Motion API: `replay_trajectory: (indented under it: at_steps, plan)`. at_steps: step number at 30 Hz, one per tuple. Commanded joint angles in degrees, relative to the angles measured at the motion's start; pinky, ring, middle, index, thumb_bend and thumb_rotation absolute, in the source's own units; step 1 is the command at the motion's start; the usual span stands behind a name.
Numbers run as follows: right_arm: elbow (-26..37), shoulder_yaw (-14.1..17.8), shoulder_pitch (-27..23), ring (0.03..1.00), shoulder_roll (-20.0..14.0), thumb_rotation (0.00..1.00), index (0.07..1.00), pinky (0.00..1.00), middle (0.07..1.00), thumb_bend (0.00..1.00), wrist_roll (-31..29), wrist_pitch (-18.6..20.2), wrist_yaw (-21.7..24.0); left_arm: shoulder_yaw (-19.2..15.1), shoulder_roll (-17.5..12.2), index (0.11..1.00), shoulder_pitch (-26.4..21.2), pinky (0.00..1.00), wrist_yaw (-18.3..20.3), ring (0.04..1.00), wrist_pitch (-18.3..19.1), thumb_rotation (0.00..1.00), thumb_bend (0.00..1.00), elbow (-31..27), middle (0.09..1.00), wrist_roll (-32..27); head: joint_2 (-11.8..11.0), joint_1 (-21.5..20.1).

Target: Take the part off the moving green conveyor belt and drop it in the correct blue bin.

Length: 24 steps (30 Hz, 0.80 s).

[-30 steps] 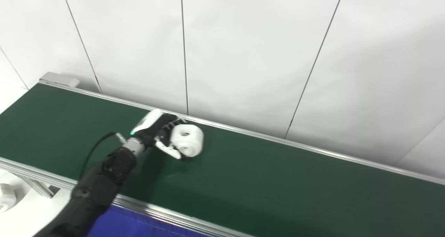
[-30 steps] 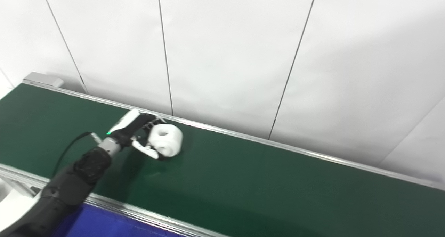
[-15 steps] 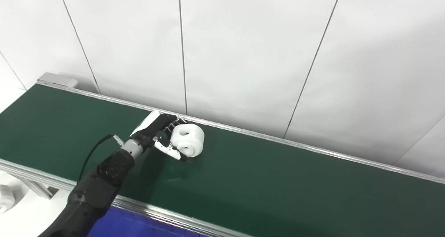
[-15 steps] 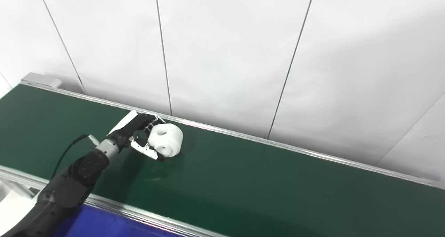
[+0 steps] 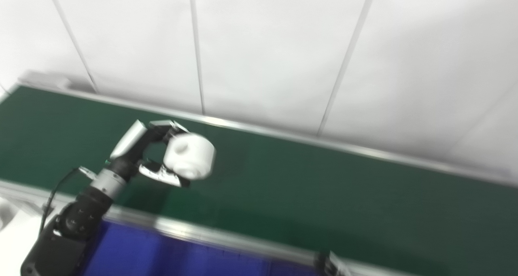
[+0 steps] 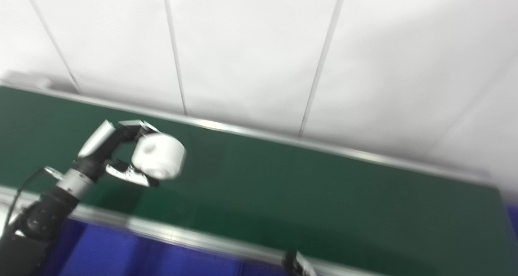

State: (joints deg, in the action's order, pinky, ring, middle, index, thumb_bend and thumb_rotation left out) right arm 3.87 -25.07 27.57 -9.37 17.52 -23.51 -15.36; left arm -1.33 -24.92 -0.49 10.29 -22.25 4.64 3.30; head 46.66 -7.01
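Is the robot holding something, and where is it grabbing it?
Yes. The left hand holds the white part, a chunky round piece, by its left side, with fingers over the top and the thumb underneath. The picture is blurry.

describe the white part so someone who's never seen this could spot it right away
Find the long green conveyor belt running along the white wall. Near its left end, the left hand grips the white part: a chunky, rounded piece with a dimple on top. It is the only white object over the belt.
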Motion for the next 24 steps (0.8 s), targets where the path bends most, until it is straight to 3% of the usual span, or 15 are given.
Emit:
replay_trajectory:
  at_steps: [1, 5, 12, 18, 24]
  plan:
    - [2.94, 0.88, 1.36, 0.787, 0.80, 0.33, 0.854, 0.70, 0.808, 0.68, 0.50, -1.10, 1.24, -0.86, -0.71, 0.511, 1.14, 0.44, 0.48, 0.480, -2.80, 0.00, 0.52, -3.11, 0.478, -2.35, 0.08, 0.00]
    - [6.37, 2.35, 2.76, 0.795, 1.71, 0.34, 0.859, 0.72, 0.813, 0.68, 0.34, 1.54, 3.68, -0.66, 1.63, 0.519, 6.91, 0.44, 2.15, 0.482, -2.56, 0.00, 0.51, -6.87, 0.471, -9.52, 4.13, -1.78]
    - [8.88, 4.58, 3.10, 0.782, 3.29, 0.34, 0.857, 0.70, 0.808, 0.70, -0.91, 2.39, 6.84, 0.11, 5.61, 0.521, 14.31, 0.44, 1.96, 0.478, -0.34, 0.00, 0.51, -13.98, 0.468, -7.71, 7.48, -2.03]
    - [11.46, 5.94, 3.70, 0.771, 4.13, 0.35, 0.855, 0.69, 0.802, 0.71, -1.26, 4.10, 9.09, 1.57, 6.22, 0.510, 19.84, 0.43, 3.05, 0.478, 0.60, 0.00, 0.52, -17.27, 0.477, -6.55, 9.17, -0.79]
    - [12.99, 7.15, 4.00, 0.764, 4.33, 0.32, 0.850, 0.69, 0.801, 0.70, -2.20, 4.22, 10.75, 1.97, 6.57, 0.497, 26.61, 0.44, 1.60, 0.499, -2.16, 0.00, 0.52, -18.60, 0.488, 4.90, 10.28, 0.27]
